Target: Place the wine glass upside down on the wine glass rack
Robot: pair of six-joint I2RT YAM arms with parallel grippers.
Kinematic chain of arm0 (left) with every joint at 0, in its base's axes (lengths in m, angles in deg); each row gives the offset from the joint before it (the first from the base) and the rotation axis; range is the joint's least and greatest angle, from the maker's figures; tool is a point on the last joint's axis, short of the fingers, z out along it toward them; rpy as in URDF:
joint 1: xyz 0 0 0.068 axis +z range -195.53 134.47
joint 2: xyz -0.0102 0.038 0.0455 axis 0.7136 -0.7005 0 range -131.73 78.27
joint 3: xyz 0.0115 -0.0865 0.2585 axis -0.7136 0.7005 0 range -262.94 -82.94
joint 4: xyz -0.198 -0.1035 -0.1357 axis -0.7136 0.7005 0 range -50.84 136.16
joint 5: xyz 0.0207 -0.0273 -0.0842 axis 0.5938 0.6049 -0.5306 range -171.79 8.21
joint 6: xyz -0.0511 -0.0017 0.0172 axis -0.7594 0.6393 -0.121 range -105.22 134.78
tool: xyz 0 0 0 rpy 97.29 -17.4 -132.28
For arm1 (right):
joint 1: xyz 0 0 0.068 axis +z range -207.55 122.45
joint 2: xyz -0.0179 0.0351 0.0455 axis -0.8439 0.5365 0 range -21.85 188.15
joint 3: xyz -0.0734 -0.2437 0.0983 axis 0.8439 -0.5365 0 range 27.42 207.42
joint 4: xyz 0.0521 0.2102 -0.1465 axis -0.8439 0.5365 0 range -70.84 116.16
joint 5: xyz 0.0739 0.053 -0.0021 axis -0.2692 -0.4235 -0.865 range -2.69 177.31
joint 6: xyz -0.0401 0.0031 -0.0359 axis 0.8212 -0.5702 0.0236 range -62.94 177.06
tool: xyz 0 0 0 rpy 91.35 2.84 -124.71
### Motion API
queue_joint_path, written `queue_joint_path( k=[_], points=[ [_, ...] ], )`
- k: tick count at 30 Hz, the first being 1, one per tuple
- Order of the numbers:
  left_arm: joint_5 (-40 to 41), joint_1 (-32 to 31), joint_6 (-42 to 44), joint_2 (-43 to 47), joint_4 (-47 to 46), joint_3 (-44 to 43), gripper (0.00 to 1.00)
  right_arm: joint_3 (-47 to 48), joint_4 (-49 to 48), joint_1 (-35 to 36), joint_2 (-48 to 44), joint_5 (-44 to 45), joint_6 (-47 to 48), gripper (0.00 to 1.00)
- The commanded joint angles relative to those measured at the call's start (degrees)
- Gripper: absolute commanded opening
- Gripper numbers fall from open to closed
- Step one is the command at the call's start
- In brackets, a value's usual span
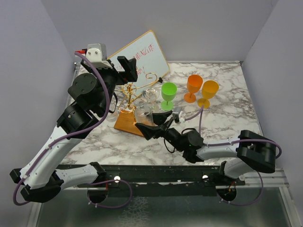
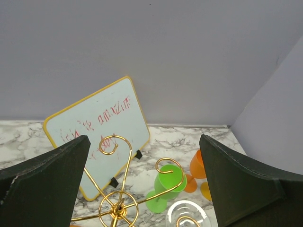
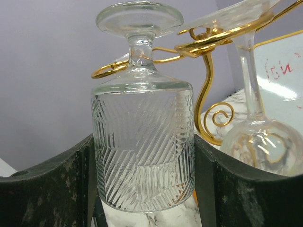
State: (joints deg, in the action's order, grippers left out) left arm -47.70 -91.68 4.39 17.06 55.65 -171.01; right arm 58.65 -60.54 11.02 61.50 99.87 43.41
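Fingers (image 2: 42, 179) of the left gripper (image 1: 129, 68) stand spread and empty above the wine glass rack (image 1: 127, 122). The right gripper (image 1: 152, 122) clasps the inverted wine glass (image 3: 142, 142) by its bowl, foot up beside a gold arm. This looks like the hanging step. Next, seat the stem in the curl, then let go.

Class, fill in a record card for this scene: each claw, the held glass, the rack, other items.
Right claw: shut on wine glass, held upside down
Left claw: open, empty, over rack
Glass stem: beside a rack arm; hooked or not, unclear
Rack: two other glasses hanging
Others: green cup; orange cup; yellow cup; whiteboard
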Motion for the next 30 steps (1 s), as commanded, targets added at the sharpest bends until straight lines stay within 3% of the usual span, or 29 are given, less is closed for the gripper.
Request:
queue_joint_path(
  k=[1,15,30],
  points=[
    [-1.79,-0.06,0.33,-0.29,1.80,-0.35,0.99,2.15,-3.67,0.33,1.53,-0.41,-4.23,0.01],
    [-3.22,-0.01,-1.30,0.53,3.50,-1.74,0.99,5.91,-10.39,0.33,8.27,-0.02,-7.51,0.01],
    [-3.41,-0.02,-1.50,0.79,4.34,-1.57,0.99,9.25,-9.00,0.35,11.43,-2.66,-9.56,0.01]
  ],
)
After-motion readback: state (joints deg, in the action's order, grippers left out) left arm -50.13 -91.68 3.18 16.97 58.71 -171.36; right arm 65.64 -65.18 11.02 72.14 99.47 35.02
